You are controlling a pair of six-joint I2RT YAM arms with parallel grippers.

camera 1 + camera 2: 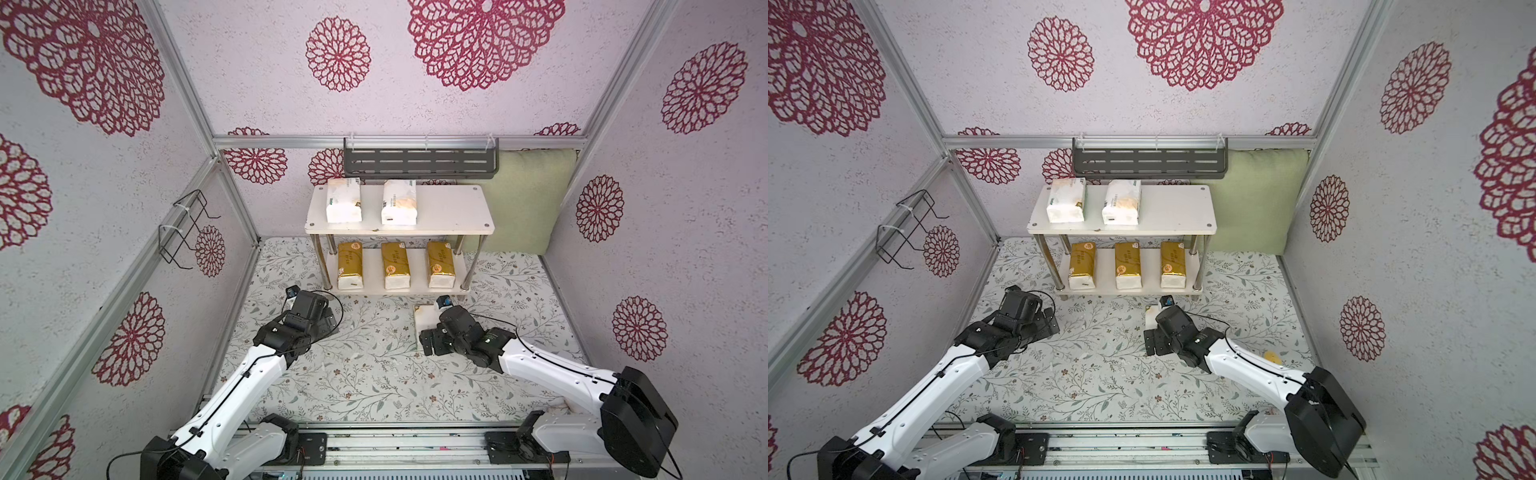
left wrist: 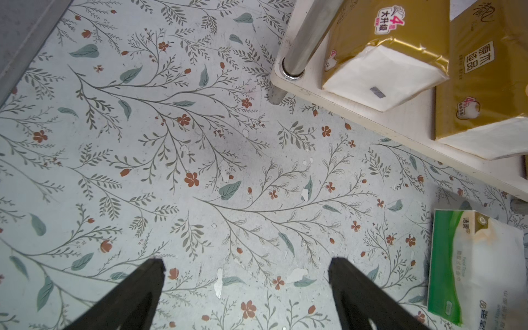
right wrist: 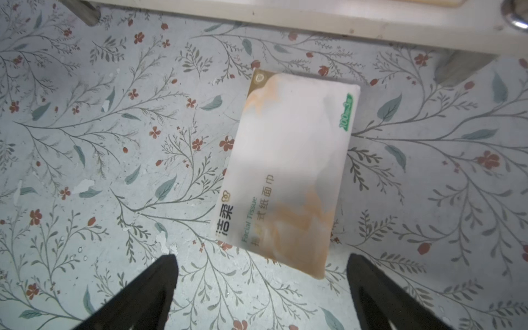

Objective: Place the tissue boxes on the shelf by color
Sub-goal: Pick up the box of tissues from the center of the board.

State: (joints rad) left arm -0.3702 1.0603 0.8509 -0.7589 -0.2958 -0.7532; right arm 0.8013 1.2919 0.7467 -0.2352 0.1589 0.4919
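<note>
White pack (image 3: pixel 288 174) on floral mat (image 1: pixel 374 382), near shelf (image 1: pixel 449 212) front; green cushion (image 1: pixel 523 199) beyond.

One white tissue pack (image 3: pixel 285 171) lies flat before the shelf (image 1: pixel 449 212).

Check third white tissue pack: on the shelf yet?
Not yet. White pack lies flat on the tabletop before the shelf, right gripper open above.

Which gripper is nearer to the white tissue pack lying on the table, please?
Right. The right gripper hangs open directly over the white tissue pack; the left gripper is open over the table, off to its side.
</note>
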